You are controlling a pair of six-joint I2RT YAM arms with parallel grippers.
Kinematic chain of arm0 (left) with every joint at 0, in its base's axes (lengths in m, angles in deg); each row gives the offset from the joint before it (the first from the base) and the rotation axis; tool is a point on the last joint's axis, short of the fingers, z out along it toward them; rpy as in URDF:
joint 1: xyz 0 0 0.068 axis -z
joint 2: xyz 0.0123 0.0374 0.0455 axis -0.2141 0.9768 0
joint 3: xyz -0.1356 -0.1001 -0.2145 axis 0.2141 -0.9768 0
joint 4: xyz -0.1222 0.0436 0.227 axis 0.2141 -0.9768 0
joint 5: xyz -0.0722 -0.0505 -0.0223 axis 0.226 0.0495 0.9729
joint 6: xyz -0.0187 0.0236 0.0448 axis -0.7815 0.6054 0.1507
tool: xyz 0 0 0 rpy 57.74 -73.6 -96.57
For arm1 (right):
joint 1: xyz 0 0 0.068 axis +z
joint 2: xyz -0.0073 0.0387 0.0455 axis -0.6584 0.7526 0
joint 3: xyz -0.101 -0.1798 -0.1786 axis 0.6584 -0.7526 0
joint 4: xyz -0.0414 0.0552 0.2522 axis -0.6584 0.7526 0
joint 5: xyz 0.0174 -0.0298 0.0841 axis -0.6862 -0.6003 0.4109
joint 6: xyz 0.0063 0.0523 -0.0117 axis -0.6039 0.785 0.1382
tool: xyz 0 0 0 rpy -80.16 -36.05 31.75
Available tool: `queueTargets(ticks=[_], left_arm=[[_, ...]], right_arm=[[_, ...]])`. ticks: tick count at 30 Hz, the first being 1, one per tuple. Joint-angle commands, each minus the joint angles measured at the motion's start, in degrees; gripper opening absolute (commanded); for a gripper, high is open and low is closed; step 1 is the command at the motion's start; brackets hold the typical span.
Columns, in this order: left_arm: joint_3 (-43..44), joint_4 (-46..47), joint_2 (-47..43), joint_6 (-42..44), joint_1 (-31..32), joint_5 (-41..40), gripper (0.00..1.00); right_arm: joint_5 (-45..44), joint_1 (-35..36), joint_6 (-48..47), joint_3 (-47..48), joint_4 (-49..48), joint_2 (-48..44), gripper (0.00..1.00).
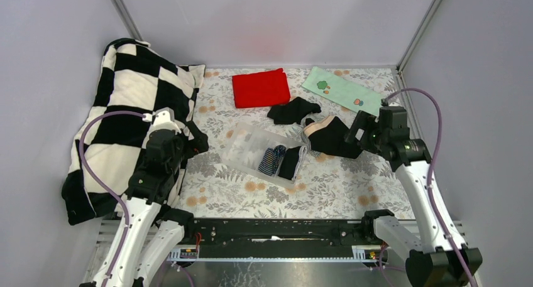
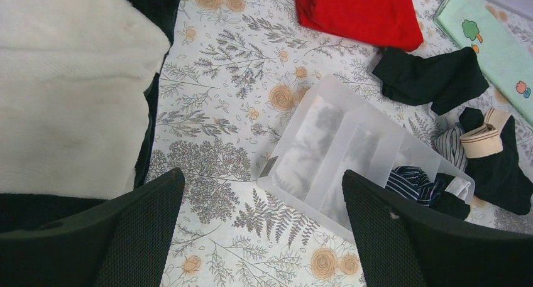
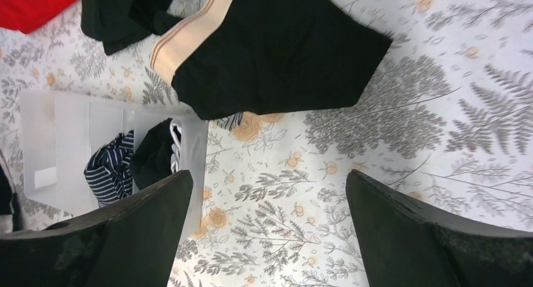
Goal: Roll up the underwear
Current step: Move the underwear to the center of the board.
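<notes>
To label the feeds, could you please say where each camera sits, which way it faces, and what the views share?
Top external: above and behind the arms, looking down over the floral-print table; the left pincer and right pincer show.
Left wrist: on the left arm, looking down at the clear plastic divided tray and checked black-and-white cushion; its open fingers show.
Right wrist: on the right arm, looking down at the black cloth brief with beige waistband; its open fingers show.
Shared: all three show the tray.

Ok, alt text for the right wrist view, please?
Black briefs with a tan waistband lie spread on the floral tablecloth, beyond the open right gripper. At left, a clear divided organizer holds a striped bundle and a black bundle.
</notes>
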Motion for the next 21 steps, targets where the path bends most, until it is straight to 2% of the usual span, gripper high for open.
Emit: queueTargets(ticks=[1,6,11,17,21], left_arm=[[0.0,1.63,-0.75,-0.09,0.3,0.41,0.99],[-0.27,2.02,-0.4,-0.01,0.29,1.02,0.99],[-0.2,2.12,0.38,0.08,0.3,1.43,0.99],[-0.46,2.6,0.16,0.52,0.3,3.21,0.99],[-0.43,2.59,0.77,0.6,0.3,3.37,0.99]], right_arm=[[6.72,0.04,4.5,-2.3,-2.42,4.23,0.98],[1.61,4.02,10.22,-5.35,-6.11,9.36,0.98],[-0.34,6.57,14.7,-5.18,-13.72,19.3,0.98],[-1.04,7.09,16.89,-0.81,-23.83,34.97,0.98],[-0.84,8.58,14.47,7.98,-24.98,46.89,0.96]])
